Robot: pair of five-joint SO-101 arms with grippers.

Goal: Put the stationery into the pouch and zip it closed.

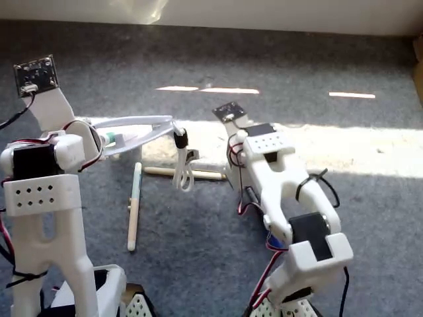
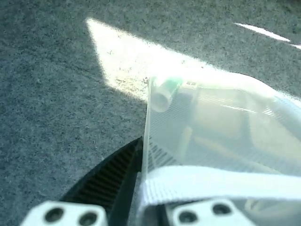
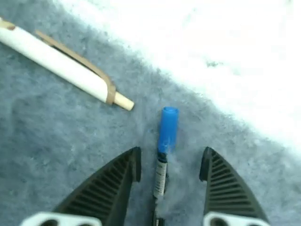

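Observation:
My left gripper (image 2: 146,157) is shut on the edge of the clear pouch (image 2: 221,127), holding it off the grey carpet. The pouch (image 1: 142,132) stretches sideways from that gripper (image 1: 99,142), with a green-capped item (image 1: 112,139) inside it (image 2: 164,89). A white loop (image 1: 183,173) hangs from its far end. My right gripper (image 3: 169,162) is open and low over the carpet, with a blue-capped pen (image 3: 165,141) lying between its fingers. A white pen with a tan clip (image 3: 61,61) lies just beyond; it lies (image 1: 188,173) under the pouch's far end. A pale green-banded pen (image 1: 134,205) lies in front of the pouch.
A bright sunlit strip (image 1: 344,148) crosses the carpet behind the right arm (image 1: 284,191). The left arm's white base (image 1: 46,218) stands at the front left. A pale wall base (image 1: 264,13) runs along the back.

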